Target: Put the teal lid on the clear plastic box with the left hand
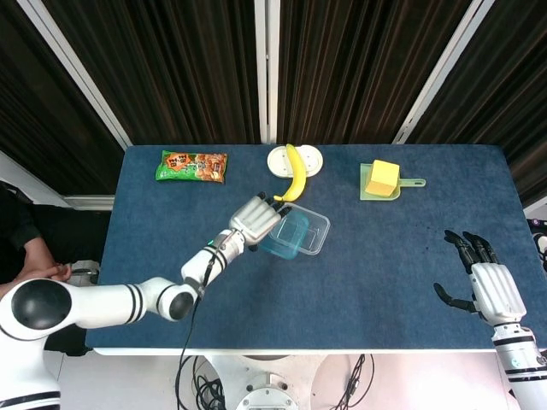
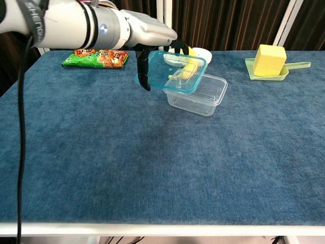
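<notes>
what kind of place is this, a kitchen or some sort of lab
Most likely a robot test lab, not a kitchen: a blue-clothed table set against dark curtains, cables hanging below it, and odd props laid out, such as a snack bag, a banana and a yellow sponge.

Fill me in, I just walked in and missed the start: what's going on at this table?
The robot's left hand holds a teal translucent plastic lid tilted in the air just over the left part of a clear rectangular plastic box on the blue table. The lid is not yet seated on the box. The right hand rests open at the table's near right corner, holding nothing.
</notes>
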`<action>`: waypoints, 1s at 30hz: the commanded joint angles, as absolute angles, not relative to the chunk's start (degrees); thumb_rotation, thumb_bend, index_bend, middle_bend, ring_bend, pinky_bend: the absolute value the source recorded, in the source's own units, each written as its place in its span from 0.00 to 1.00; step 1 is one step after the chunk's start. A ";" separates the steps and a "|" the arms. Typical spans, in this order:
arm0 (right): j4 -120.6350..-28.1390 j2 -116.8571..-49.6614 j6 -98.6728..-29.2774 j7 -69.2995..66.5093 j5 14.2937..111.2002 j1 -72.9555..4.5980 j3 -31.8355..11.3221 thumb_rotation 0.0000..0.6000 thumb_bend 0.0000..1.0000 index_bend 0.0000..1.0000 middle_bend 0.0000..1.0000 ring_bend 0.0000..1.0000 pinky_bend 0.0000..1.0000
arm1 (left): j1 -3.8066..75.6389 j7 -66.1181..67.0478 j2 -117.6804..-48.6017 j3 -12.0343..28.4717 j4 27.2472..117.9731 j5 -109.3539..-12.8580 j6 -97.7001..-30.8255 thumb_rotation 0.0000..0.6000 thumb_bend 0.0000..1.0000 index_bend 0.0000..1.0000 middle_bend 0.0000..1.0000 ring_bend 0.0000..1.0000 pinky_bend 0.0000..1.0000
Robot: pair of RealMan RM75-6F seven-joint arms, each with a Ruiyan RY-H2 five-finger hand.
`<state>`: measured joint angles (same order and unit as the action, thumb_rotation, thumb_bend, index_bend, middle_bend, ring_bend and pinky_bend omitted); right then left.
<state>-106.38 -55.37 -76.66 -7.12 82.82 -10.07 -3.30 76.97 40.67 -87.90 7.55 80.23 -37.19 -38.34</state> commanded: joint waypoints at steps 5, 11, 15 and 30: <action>-107.33 -55.14 -76.34 -5.96 81.38 -10.07 -3.80 1.00 0.22 0.00 0.16 0.00 0.00 | 85.02 36.22 -94.43 7.31 64.90 -35.99 -25.67 1.00 0.22 0.33 0.28 0.16 0.13; -107.05 -55.39 -75.44 -6.08 80.46 -10.56 -4.35 1.00 0.22 0.00 0.16 0.00 0.00 | 88.52 34.20 -95.94 5.27 62.69 -32.78 -22.66 1.00 0.22 0.33 0.28 0.15 0.12; -106.67 -55.63 -74.93 -6.44 80.36 -10.85 -4.51 1.00 0.22 0.00 0.16 0.00 0.00 | 91.11 33.31 -97.06 3.67 60.90 -30.24 -22.25 1.00 0.22 0.33 0.27 0.15 0.12; -105.78 -55.71 -74.61 -7.50 80.57 -10.77 -4.55 1.00 0.22 0.00 0.16 0.00 0.00 | 97.16 32.61 -100.02 -4.01 56.68 -20.19 -22.64 1.00 0.22 0.32 0.26 0.15 0.11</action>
<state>-105.78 -55.72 -74.60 -7.50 80.57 -10.77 -4.55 96.62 32.83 -99.84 -3.55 56.76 -20.81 -22.58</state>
